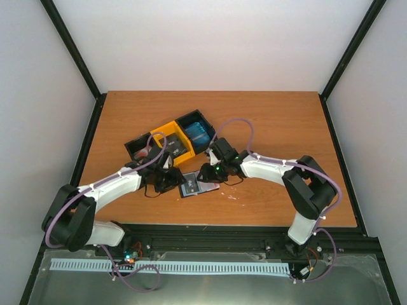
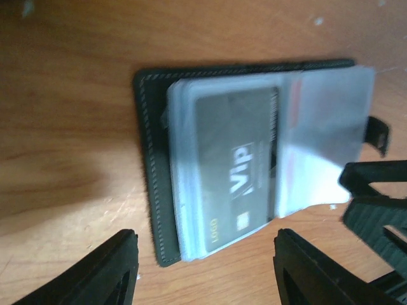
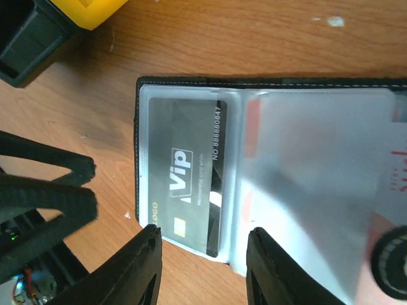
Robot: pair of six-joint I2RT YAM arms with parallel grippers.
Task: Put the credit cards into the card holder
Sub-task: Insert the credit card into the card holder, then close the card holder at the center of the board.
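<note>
The card holder point(image 1: 193, 189) lies open on the table between my two grippers. In the left wrist view its black cover point(image 2: 150, 190) shows, and a dark "VIP" credit card point(image 2: 236, 170) sits inside a clear pocket. My left gripper point(image 2: 205, 240) hovers open over the holder's near edge with nothing gripped. My right gripper point(image 3: 203, 232) is open too, its fingers point(image 3: 137, 267) astride the corner of the pocket with the dark card point(image 3: 184, 171). A red-and-white card point(image 3: 397, 173) shows faintly through the frosted pockets point(image 3: 318, 178).
A black-and-yellow compartment tray point(image 1: 166, 141) stands just behind the holder, with blue cards point(image 1: 198, 132) in its right compartment. Its yellow corner point(image 3: 92, 11) shows in the right wrist view. The two grippers point(image 1: 170, 180) point(image 1: 207, 173) are close together over the holder.
</note>
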